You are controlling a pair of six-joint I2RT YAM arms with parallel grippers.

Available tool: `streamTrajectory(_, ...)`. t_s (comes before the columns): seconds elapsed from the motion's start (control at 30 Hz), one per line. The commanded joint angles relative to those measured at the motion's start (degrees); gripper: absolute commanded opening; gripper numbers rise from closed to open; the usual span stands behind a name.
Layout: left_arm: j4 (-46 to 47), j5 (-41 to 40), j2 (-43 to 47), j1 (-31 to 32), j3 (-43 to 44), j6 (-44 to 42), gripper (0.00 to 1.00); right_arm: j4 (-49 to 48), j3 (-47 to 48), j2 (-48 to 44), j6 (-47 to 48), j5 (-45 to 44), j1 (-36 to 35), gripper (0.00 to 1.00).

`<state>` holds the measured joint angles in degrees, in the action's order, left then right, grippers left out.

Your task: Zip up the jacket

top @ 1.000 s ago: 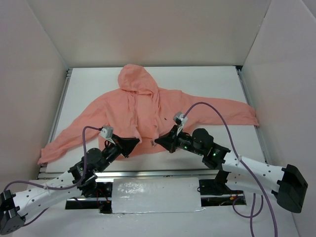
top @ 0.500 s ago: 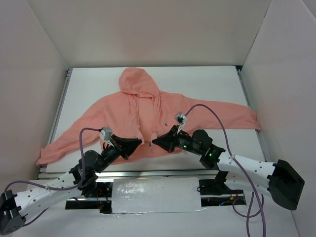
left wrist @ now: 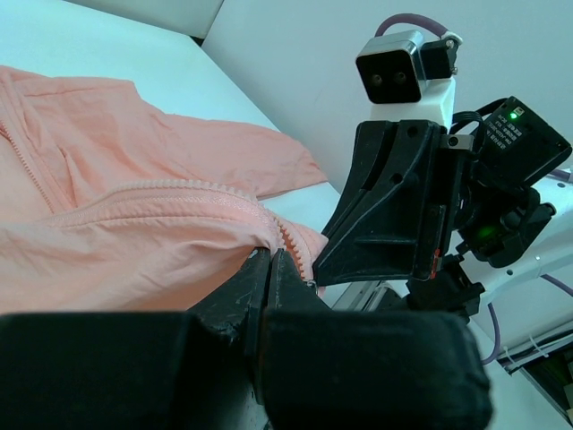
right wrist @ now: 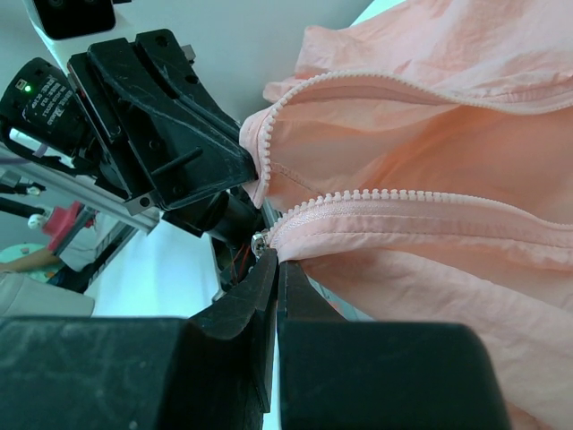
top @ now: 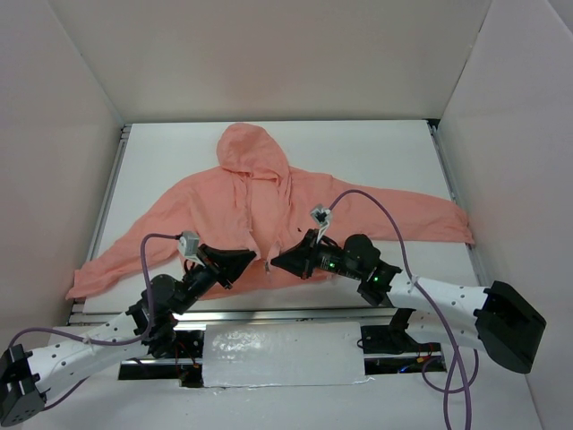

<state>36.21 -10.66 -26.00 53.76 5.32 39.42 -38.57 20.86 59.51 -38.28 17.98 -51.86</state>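
Observation:
The salmon-pink hooded jacket (top: 260,202) lies front up on the white table, hood far, sleeves spread, zipper open. My left gripper (top: 252,258) is shut on the jacket's bottom hem beside one zipper row (left wrist: 269,224). My right gripper (top: 274,261) is shut on the hem at the bottom end of the other zipper row (right wrist: 376,202), where a small metal zipper piece (right wrist: 260,240) shows at the fingertips. Both grippers face each other, a few centimetres apart, holding the two hem corners well above the table.
White walls enclose the table (top: 376,152) on three sides. Metal rails (top: 107,193) run along its left and right edges. The right sleeve end (top: 457,219) reaches the right rail. A foil-covered panel (top: 282,354) lies between the arm bases.
The right gripper has moved left with its hem corner, closing towards the left gripper. The left gripper has shifted slightly. The jacket's lower front has bunched together a little.

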Motion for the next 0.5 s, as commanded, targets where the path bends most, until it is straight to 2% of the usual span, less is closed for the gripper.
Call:
streamTrajectory(0.0, 5.63, -0.51, 0.07, -0.23, -0.58, 0.66, 0.00, -3.71, 1.29, 0.52, -0.74, 1.09, 0.18, 0.00)
streamTrajectory(0.47, 7.48, -0.15, -1.86, -0.23, -1.19, 1.10, 0.00, -4.15, 3.04, 2.28, -1.44, 2.06, 0.18, 0.00)
